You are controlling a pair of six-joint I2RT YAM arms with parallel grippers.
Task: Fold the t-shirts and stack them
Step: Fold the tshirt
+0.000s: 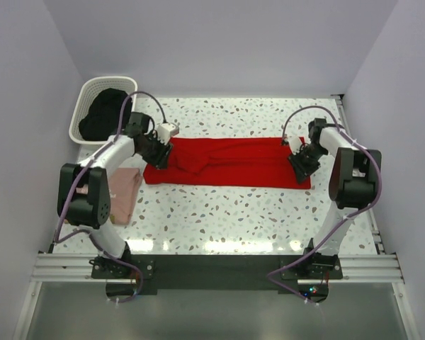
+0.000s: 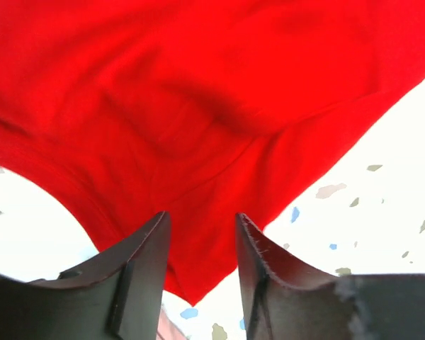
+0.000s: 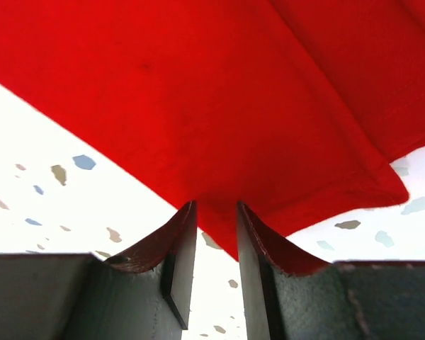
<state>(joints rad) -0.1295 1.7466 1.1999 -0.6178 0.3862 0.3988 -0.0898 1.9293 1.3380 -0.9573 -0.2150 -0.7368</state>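
On the speckled table (image 1: 219, 212), you're reaching low to the red t-shirt's (image 1: 230, 163) ends: left gripper (image 2: 202, 219) tilted down, parted above the cloth; right gripper (image 3: 216, 209) straddling the hem (grip unclear).

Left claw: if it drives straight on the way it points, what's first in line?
The red t-shirt: it lies below the fingers of the left claw, and cloth fills the wrist view ahead.
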